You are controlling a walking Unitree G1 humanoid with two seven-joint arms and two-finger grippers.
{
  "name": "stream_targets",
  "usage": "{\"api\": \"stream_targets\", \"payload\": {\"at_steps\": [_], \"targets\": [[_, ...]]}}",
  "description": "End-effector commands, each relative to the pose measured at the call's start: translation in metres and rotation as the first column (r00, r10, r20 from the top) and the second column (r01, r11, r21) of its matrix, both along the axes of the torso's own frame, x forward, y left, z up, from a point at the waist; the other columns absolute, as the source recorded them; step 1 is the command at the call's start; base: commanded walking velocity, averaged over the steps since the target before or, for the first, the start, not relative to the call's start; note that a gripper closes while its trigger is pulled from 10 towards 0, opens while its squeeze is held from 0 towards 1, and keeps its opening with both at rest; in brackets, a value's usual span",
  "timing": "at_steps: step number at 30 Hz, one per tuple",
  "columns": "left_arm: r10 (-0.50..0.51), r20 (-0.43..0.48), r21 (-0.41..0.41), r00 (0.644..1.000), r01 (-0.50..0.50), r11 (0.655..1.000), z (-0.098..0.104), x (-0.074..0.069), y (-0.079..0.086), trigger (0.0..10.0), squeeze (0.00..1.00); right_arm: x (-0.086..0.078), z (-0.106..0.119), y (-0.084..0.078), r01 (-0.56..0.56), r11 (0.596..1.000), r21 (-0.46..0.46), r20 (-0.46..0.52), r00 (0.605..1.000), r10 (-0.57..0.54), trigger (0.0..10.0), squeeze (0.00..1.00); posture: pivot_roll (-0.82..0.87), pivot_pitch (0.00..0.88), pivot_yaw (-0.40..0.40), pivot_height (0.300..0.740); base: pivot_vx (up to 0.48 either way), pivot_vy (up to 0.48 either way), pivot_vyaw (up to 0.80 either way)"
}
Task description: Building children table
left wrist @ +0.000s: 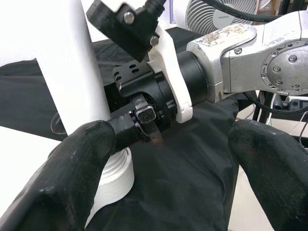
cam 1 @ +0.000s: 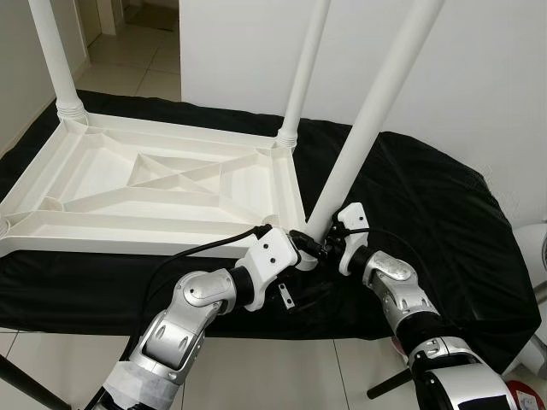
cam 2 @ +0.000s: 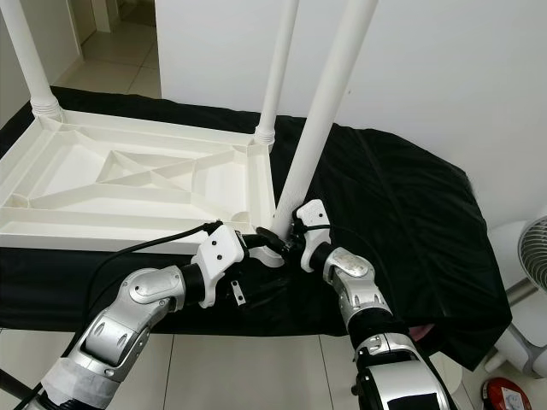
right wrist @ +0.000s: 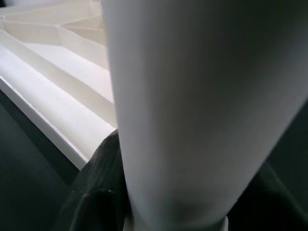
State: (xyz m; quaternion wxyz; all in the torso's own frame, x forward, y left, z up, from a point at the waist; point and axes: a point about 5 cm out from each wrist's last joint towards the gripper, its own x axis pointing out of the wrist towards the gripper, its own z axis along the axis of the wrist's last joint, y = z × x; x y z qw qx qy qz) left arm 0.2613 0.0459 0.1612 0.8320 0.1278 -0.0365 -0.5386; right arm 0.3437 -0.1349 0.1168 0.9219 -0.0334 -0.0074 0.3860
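While tilted, leg [cam 1: 376, 115] at tabletop [cam 1: 128, 171] corner

Both silver arms reach forward, the left end effector [cam 1: 301, 254] spread open facing the right end effector [cam 1: 323, 245], which is clamped.

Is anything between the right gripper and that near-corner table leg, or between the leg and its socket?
Nothing visible. The right gripper is closed around the table leg near its base, which already sits at the tabletop corner. The left gripper is alongside.
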Motion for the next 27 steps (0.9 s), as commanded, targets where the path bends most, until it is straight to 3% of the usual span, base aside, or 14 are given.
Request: {"api": "stream_targets", "payload": {"at_steps": [1,5,9,18,20,21,22,23,25,27], "targets": [[0.02,0.007,-0.012,1.0,-0.02,1.0,0.002,0.002,-0.003,10.0,0.0,-0.008,-0.018,0.001,-0.033,0.998,-0.046,-0.065,0.997,0.03,10.0,0.0,0.06,0.0,-0.151,0.74,0.0,0.0,0.0],[0.016,0.007,-0.012,1.0,-0.016,1.0,0.002,0.002,-0.004,10.0,0.0,-0.009,-0.019,-0.001,-0.013,0.999,-0.037,-0.072,0.997,0.01,10.0,0.0,0.06,0.0,-0.151,0.74,0.0,0.0,0.0],[0.006,0.005,-0.015,1.0,-0.006,1.0,0.001,0.001,-0.007,10.0,0.0,-0.011,-0.02,-0.004,0.075,0.996,-0.052,-0.067,0.995,-0.078,10.0,0.0,0.04,0.0,-0.154,0.74,0.0,0.0,0.0],[-0.009,0.001,-0.02,1.0,0.009,1.0,0.0,-0.001,-0.011,10.0,0.0,-0.015,-0.017,0.001,0.264,0.964,0.005,-0.088,0.961,-0.263,10.0,0.0,0.03,0.0,-0.154,0.74,0.0,0.0,0.0],[-0.012,0.0,-0.021,1.0,0.012,1.0,0.0,-0.002,-0.012,10.0,0.0,-0.016,-0.018,0.001,0.407,0.913,0.027,-0.134,0.907,-0.4,10.0,0.0,0.03,0.0,-0.154,0.74,0.0,0.0,0.0],[-0.012,0.0,-0.021,1.0,0.012,1.0,0.0,-0.002,-0.012,10.0,0.0,-0.016,-0.018,0.001,0.407,0.913,0.027,-0.134,0.907,-0.4,10.0,0.0,0.03,0.0,-0.154,0.74,0.0,0.0,0.0],[-0.012,0.0,-0.021,1.0,0.012,1.0,-0.001,-0.002,-0.012,10.0,0.0,-0.018,-0.02,0.001,0.483,0.875,0.029,-0.154,0.867,-0.474,10.0,0.0,0.02,0.0,-0.161,0.74,0.0,0.0,0.0],[-0.012,0.0,-0.021,1.0,0.012,1.0,-0.001,-0.002,-0.012,10.0,0.0,-0.018,-0.02,0.001,0.483,0.875,0.029,-0.154,0.867,-0.474,10.0,0.0,0.02,0.0,-0.161,0.74,0.0,0.0,0.0],[-0.015,-0.002,-0.022,1.0,0.014,1.0,-0.001,-0.003,-0.013,10.0,0.0,-0.025,-0.024,0.002,0.631,0.776,-0.003,-0.182,0.763,-0.621,10.0,0.0,0.02,0.0,-0.161,0.74,0.0,0.0,0.0],[-0.015,-0.002,-0.022,1.0,0.014,1.0,-0.001,-0.003,-0.013,10.0,0.0,-0.025,-0.024,0.002,0.631,0.776,-0.003,-0.182,0.763,-0.621,10.0,0.0,0.02,0.0,-0.161,0.74,0.0,0.0,0.0]]}}
